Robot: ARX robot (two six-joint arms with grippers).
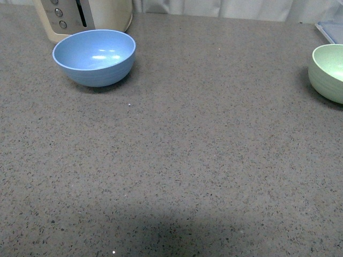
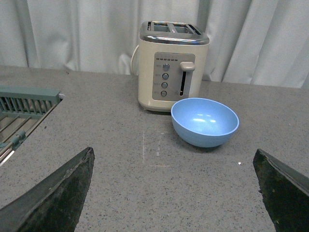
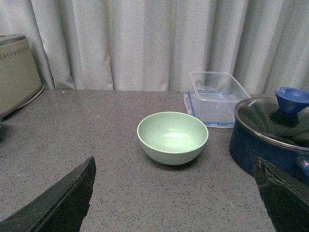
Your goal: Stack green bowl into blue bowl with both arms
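The blue bowl point(image 1: 94, 56) sits by the toaster point(image 2: 171, 67) near the desk's point(image 1: 187, 160) far left corner and the green bowl point(image 1: 328, 72) sits far off at its right edge, so the left tool point(image 2: 173, 152) and the right tool point(image 3: 174, 159), both wide open and empty, each face one bowl.

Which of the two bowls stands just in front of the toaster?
The blue bowl; it sits close before the toaster. The green bowl stands apart, near a clear container and a dark blue pot.

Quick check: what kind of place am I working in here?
Probably a kitchen counter: a speckled grey countertop, a toaster, a lidded blue pot and a clear food container, with curtains behind.
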